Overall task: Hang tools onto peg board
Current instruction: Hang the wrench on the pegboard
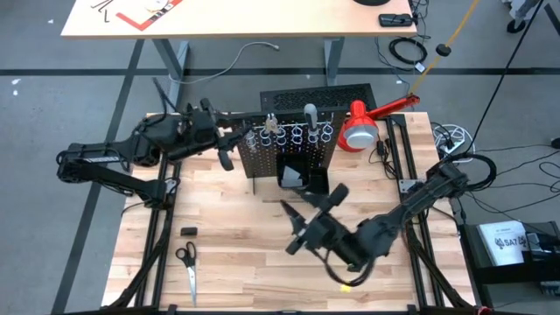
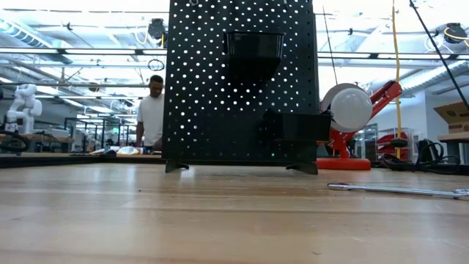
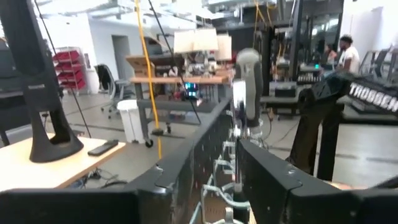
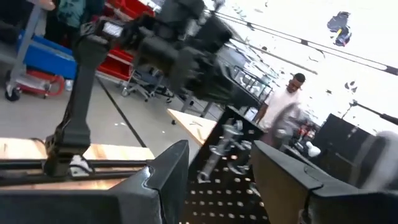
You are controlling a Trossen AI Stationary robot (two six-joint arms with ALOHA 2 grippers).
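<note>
**Left arm at the ring row, letting go of a tool**

The peg board stands upright near the far edge of the tabletop, its row of silver rings along the top and two black bins on its near face. The left end effector sits at the left end of the ring row, and its fingers stand apart with nothing visibly clamped between them. A pale-handled tool stands upright in the rings just beyond them.

The step in hand looks like a release. Done well, the arm would back straight away from the board along the ring line without brushing the hanging tool or nudging the board, and only then swing off for the next piece.

The right end effector hovers over the middle of the tabletop, in front of the bins, jaws parted and empty as far as the frames show.

Counted: one peg board, two bins, about six rings. Tools in the rings number at least two. One thin silver wrench lies flat on the tabletop towards its right edge. One pair of scissors and one small black block lie near the front-left corner. A red lamp stands at the far-right corner.
</note>
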